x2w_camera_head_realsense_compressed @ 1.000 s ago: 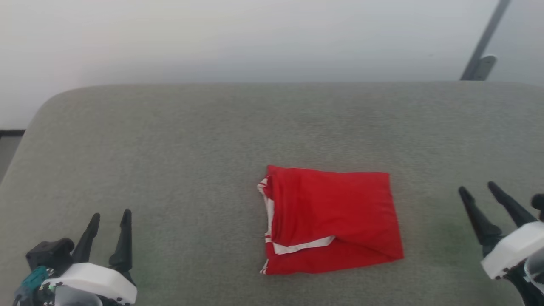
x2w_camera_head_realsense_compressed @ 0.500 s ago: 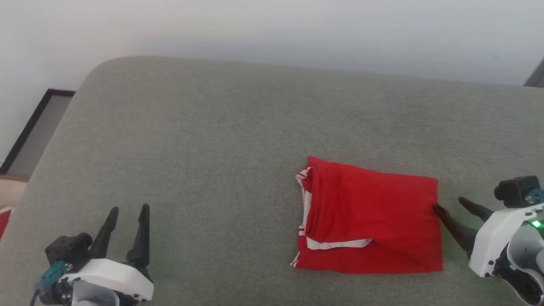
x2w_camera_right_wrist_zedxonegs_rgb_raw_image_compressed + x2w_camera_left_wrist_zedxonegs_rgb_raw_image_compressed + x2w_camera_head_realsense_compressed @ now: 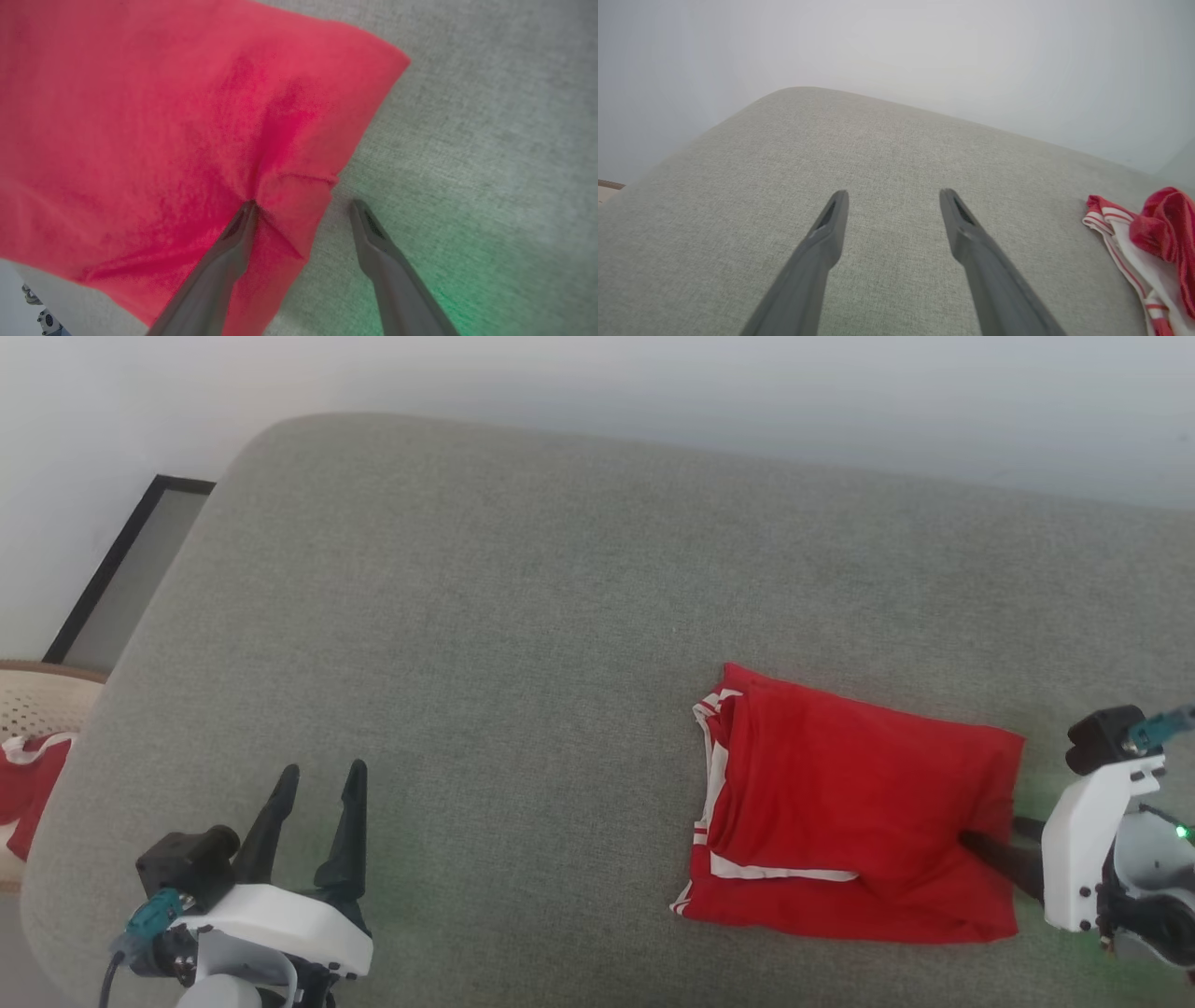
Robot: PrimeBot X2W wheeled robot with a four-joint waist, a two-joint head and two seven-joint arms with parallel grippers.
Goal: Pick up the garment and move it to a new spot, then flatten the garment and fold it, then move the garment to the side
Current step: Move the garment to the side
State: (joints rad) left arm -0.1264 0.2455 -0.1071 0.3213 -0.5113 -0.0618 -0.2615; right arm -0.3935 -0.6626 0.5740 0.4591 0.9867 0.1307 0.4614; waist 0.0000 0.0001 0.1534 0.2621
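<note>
Garment: the red T-shirt (image 3: 859, 803) lay folded into a rough rectangle on the grey upholstered cushion (image 3: 523, 616), to the right of the middle in the head view. Its white striped trim (image 3: 711, 761) showed at the left edge.
Handling: it looked light, soft and limp. I judge that it would sag and come unfolded if only one layer was lifted, and that it would slide easily over the cushion.
Where to hold: probably at the right edge, with all layers pinched together, or at two corners with both grippers.
Right gripper: the right gripper (image 3: 302, 205) was wide open and held nothing. One finger (image 3: 233, 242) pressed a dent into the red cloth near its edge, and the other was over the bare cushion just beside it.
Left gripper: the left gripper (image 3: 322, 773) was wide open and empty, over the cushion and well apart from the T-shirt.
Count: one T-shirt on the cushion, one cushion, two grippers. One more red-and-white cloth (image 3: 28, 784) lay at the far left on a pale woven thing (image 3: 47, 695), too cut off to name.
</note>
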